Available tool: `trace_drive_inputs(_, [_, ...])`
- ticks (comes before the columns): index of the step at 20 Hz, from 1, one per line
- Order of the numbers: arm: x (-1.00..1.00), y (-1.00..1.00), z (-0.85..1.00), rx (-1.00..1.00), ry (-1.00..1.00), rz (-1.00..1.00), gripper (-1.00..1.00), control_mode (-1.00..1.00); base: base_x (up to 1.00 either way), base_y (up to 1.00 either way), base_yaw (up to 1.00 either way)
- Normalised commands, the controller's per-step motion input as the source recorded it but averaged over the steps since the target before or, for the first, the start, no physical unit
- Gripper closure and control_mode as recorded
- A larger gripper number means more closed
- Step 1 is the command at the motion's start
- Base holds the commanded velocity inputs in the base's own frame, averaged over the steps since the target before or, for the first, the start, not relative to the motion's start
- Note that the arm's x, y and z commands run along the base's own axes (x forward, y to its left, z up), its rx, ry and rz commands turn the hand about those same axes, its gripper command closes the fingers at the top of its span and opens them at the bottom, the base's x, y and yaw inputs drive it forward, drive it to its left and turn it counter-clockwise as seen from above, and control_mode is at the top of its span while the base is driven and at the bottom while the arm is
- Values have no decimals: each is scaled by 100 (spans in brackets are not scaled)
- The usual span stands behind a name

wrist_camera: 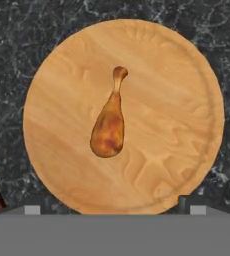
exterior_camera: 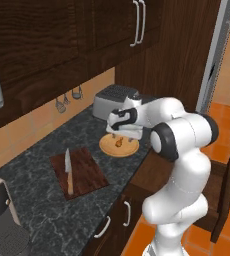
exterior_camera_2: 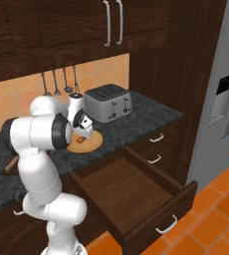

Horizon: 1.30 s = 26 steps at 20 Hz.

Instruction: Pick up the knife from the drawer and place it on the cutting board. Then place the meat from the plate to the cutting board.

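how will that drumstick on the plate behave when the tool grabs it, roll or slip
The meat looks small, so probably light. Its rounded, glossy bulb may slip or pivot between the pads. It lies flat on the smooth plate, so a nudge would likely slide or spin it. The thin bone end seems a poorer hold.

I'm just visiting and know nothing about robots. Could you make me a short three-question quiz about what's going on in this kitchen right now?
1. True or false: the knife already lies on the cutting board.
2. Where is the meat? A) on the plate B) in the drawer C) on the toaster
3. Fill in: the hand hovers above the plate with its fingers ____.

Key: 1 true; 2 A; 3 open.
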Motion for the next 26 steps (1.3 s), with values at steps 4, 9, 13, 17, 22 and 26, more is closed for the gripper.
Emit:
trace_drive_inputs(4, [39, 0, -42, -2, 2, 0, -100, -100, 0, 0, 0])
trace_drive_inputs(9, [39, 0, -37, -2, 1, 0, -100, -100, 0, 0, 0])
trace_drive_inputs(13, [27, 0, -10, 0, 0, 0, -100, -100, 0, 0, 0])
trace_drive_inputs(17, [1, 0, -37, -2, 0, 0, -100, -100, 0, 0, 0])
trace_drive_inputs(22, [0, 5, -31, -2, 0, 0, 100, -100, 0, 0, 0])
trace_drive_inputs(26, [0, 0, -7, 0, 0, 0, 100, -100, 0, 0, 0])
